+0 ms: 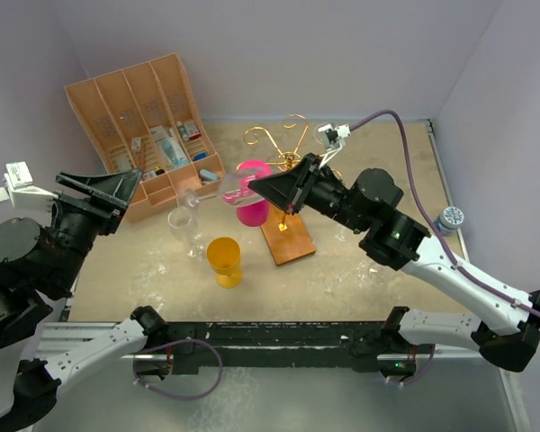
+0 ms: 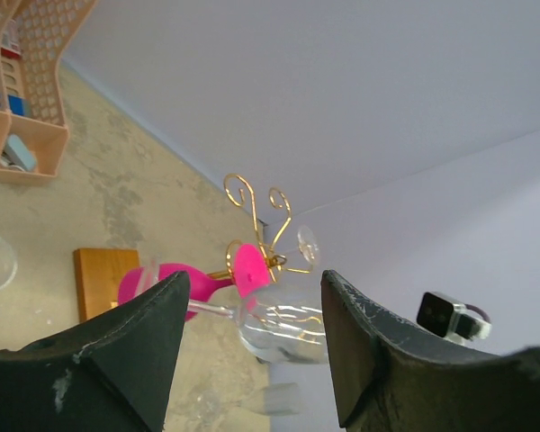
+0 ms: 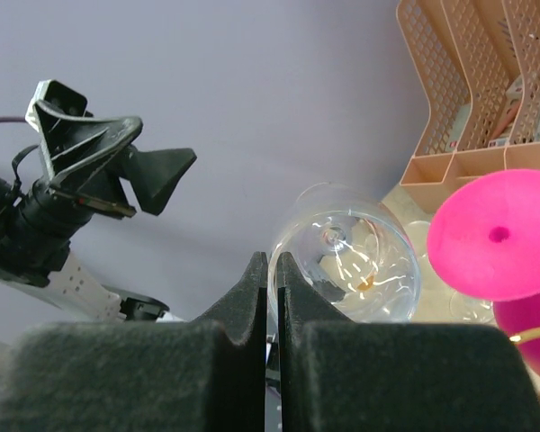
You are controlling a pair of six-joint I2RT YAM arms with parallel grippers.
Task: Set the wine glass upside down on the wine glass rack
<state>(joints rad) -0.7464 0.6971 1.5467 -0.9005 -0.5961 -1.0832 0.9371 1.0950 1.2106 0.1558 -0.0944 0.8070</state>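
Observation:
A clear wine glass (image 1: 223, 184) hangs on its side in the air, its bowl (image 3: 351, 263) facing the right wrist camera. My right gripper (image 1: 253, 184) is shut on the bowl's rim, which is pinched between the fingers (image 3: 252, 297). The gold wire wine glass rack (image 1: 279, 140) stands just behind on its wooden base (image 1: 290, 239), with a pink glass (image 1: 252, 203) hanging upside down on it. My left gripper (image 1: 126, 191) is open and empty, off to the left. In the left wrist view, the held glass (image 2: 283, 326) lies beyond the open fingers (image 2: 153, 333).
A tan compartmented organiser box (image 1: 144, 135) with small packets stands at the back left. A yellow glass (image 1: 225, 261) and a clear glass (image 1: 187, 227) stand upright on the table in front of the rack. A small grey round object (image 1: 450, 218) sits at the right edge.

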